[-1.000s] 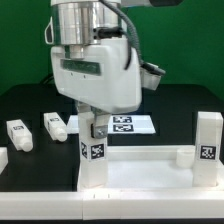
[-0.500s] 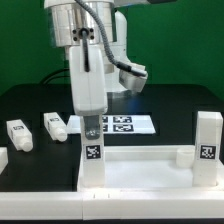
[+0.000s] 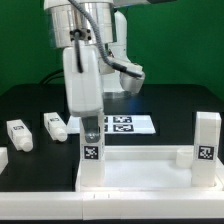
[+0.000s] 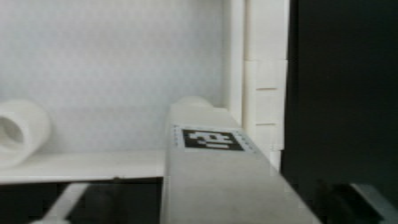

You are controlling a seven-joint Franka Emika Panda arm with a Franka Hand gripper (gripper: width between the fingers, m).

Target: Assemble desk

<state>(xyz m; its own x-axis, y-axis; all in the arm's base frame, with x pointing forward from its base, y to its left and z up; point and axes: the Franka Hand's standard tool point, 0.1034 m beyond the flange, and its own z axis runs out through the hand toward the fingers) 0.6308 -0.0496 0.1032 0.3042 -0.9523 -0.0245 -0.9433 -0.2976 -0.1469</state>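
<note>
backdrop: plain green wall point(image 3: 190, 40) | surface: matte black table point(image 3: 30, 105) | light: even

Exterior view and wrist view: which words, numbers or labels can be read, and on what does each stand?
No readable words, numbers or brands.
Only letterless black-and-white square tags: on the upright leg at the exterior view's right, the other upright leg, the two lying legs on the left, the marker board.

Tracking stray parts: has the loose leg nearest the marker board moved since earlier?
No. The loose leg lies where it did, same gap to the marker board.
</note>
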